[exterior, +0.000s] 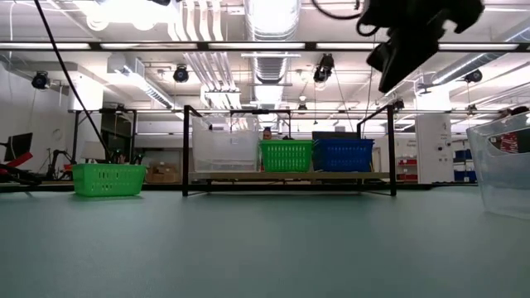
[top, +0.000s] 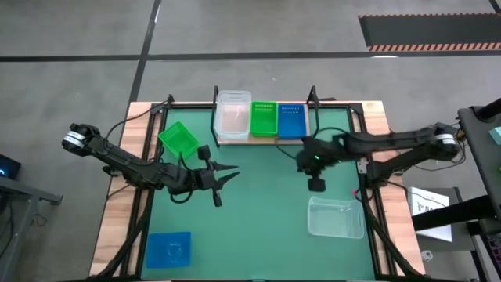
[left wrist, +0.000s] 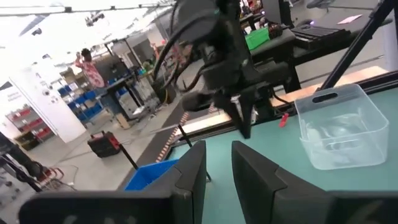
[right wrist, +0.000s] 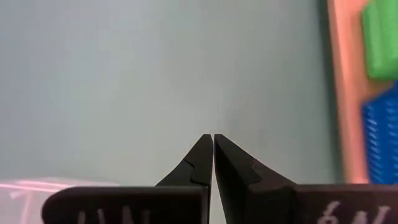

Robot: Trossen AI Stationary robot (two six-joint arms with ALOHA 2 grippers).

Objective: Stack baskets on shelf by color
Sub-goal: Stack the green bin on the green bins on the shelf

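The shelf (top: 266,139) stands at the table's far edge. On its board rest a clear basket (top: 233,116), a green basket (top: 263,119) and a blue basket (top: 290,120), side by side. On the green mat stand three loose baskets: a green one (top: 178,139) at the far left, a blue one (top: 169,249) at the near left and a clear one (top: 335,217) at the near right. My left gripper (top: 232,174) hovers level over the mat's middle, open and empty, pointing right. My right gripper (top: 301,161) hangs in front of the shelf's blue basket, shut and empty, slanting down.
Black uprights (exterior: 187,149) frame the shelf. Cables run along the table's left side (top: 137,117). Bare mat (top: 258,227) lies between the near baskets. In the left wrist view, the right arm (left wrist: 224,56) stands beyond my fingers, with the clear basket (left wrist: 339,127) beside it.
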